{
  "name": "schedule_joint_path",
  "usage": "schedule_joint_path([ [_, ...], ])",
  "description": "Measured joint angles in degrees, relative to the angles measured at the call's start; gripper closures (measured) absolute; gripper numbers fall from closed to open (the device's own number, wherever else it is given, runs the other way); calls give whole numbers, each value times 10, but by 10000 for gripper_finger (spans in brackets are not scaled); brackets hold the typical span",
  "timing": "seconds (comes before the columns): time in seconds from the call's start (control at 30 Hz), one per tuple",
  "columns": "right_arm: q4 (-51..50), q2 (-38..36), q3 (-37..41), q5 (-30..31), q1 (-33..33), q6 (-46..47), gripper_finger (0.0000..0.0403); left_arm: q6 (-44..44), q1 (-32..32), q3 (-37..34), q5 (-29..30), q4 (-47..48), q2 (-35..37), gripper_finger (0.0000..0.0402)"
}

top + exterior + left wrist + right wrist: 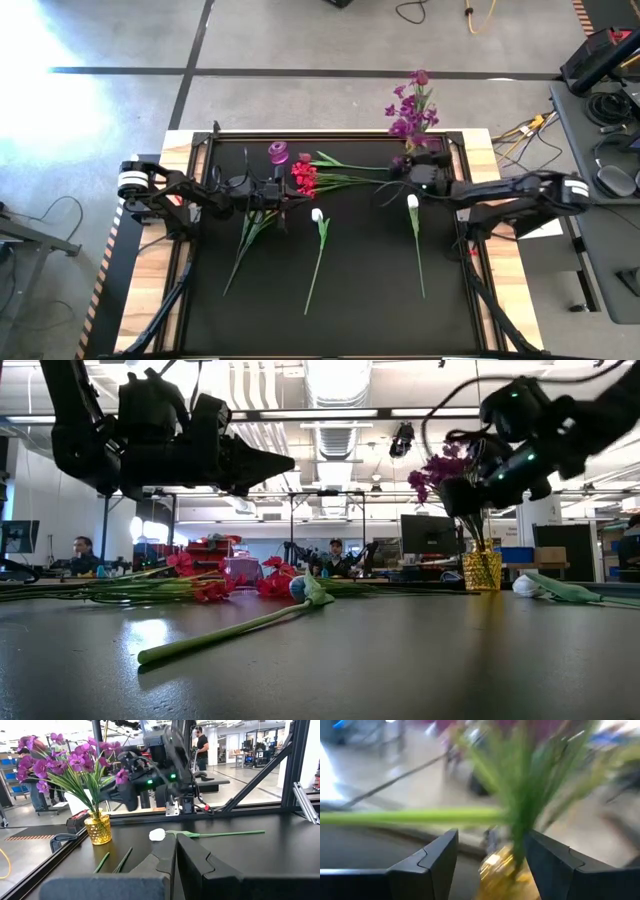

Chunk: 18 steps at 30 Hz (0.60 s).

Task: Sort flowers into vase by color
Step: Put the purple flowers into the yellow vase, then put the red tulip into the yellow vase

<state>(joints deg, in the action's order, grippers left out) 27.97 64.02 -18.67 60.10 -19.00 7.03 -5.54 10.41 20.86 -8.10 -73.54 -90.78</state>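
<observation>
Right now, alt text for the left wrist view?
The left gripper, fingers together, points across the black table at a white flower lying flat. Beyond it, the right gripper hovers beside a gold vase of purple flowers. People stand in the room behind.

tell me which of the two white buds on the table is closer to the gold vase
The white bud on the right, just below the right gripper; the gold vase stands close behind it. The other bud lies mid-table.

Two white flowers [317,214], one gold vase [482,570], two arms.
</observation>
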Motion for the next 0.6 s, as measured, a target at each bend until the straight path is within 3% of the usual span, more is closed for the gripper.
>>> schedule_joint_path([
  [0.13,-242,-44,-54,-72,0,120,193,0,0,0,0,0,0,402],
  [0.23,-332,-60,-83,-97,9,134,197,0,0,0,0,0,0,402],
  [0.33,-400,-77,-115,-172,13,127,197,0,0,0,0,1,0,402],
  [0.5,-424,-88,-142,-412,13,97,202,16,6,-11,17,11,0,402],
  [0.6,-370,-67,-137,-482,16,82,216,18,18,-27,26,-17,0,402],
])
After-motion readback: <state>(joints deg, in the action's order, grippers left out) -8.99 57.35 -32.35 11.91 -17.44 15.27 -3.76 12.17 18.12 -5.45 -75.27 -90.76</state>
